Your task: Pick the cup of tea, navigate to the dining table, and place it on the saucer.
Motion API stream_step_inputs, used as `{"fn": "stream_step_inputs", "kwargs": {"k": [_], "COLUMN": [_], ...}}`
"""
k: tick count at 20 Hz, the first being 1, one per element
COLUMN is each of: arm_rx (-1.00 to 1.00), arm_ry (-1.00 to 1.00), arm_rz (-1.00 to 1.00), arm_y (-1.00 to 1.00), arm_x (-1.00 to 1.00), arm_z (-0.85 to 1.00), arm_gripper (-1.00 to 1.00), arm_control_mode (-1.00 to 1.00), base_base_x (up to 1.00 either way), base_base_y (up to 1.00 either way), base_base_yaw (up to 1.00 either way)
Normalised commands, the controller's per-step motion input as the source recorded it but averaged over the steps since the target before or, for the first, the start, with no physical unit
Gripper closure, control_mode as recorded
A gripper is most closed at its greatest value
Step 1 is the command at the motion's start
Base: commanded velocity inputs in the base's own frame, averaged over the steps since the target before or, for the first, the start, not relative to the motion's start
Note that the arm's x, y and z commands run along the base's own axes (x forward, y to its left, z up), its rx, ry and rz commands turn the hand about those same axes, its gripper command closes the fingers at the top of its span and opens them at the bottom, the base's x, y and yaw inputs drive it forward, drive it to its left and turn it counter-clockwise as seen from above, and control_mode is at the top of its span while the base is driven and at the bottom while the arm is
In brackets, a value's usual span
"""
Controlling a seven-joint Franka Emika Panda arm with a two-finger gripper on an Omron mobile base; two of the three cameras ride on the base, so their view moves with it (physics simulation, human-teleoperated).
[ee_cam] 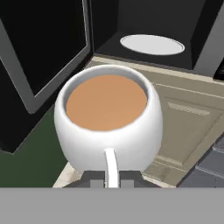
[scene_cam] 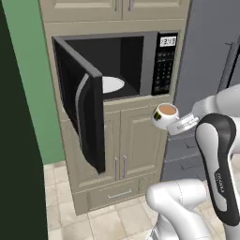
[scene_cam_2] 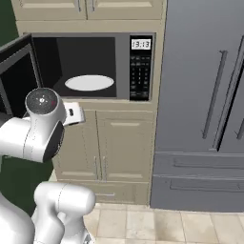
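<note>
your arm's white elbow link with its dark joint fills the lower right of the left base view, and past it the pincer (scene_cam: 177, 123) reaches out level, pressed together on the handle side of the cup of tea (scene_cam: 165, 115), which sits upright with brown tea showing at its mouth. ahead of the pincer and to its left, the microwave (scene_cam: 140, 61) stands with its door (scene_cam: 79, 103) swung wide, a white turntable plate (scene_cam: 112, 85) inside; the cup hangs outside the cavity, just below the keypad corner, in front of the cream cabinet doors (scene_cam: 136, 140). a grey fridge (scene_cam: 206, 47) stands to the pincer's right. in the right base view your wrist joint sits in front and hides the cup, so you cannot tell the grip from there; the open microwave (scene_cam_2: 95, 66) with its plate (scene_cam_2: 89, 82) lies beyond the wrist, the fridge (scene_cam_2: 205, 105) well off to the right. in the hand view the cup of tea (ee_cam: 109, 131) sits right against the fingertips (ee_cam: 94, 180), its thin white handle (ee_cam: 111, 168) pinched between them, with the turntable plate (ee_cam: 152, 44) further ahead and the dark door (ee_cam: 39, 52) off to the left.
</note>
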Motion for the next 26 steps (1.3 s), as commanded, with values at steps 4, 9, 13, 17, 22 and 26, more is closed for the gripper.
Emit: {"fn": "stream_step_inputs", "kwargs": {"k": [4, 9, 13, 17, 22, 26], "arm_rx": [0.00, 0.00, 0.00, 0.00, 0.00, 0.00], "arm_ry": [0.00, 0.00, 0.00, 0.00, 0.00, 0.00], "arm_rz": [0.00, 0.00, 0.00, 0.00, 0.00, 0.00], "arm_y": [0.00, 0.00, 0.00, 0.00, 0.00, 0.00], "arm_x": [0.00, 0.00, 0.00, 0.00, 0.00, 0.00], "arm_z": [0.00, 0.00, 0.00, 0.00, 0.00, 0.00], "arm_gripper": [1.00, 1.00, 1.00, 1.00, 1.00, 1.00], "arm_control_mode": [1.00, 1.00, 1.00, 1.00, 1.00, 1.00], "base_base_x": [-0.30, -0.06, 0.00, 0.00, 0.00, 0.00], "base_base_y": [-0.32, -0.33, -0.18, -0.03, 0.00, -0.02], "base_base_yaw": [-0.63, -0.74, -0.81, -0.84, -0.81, -0.79]}}
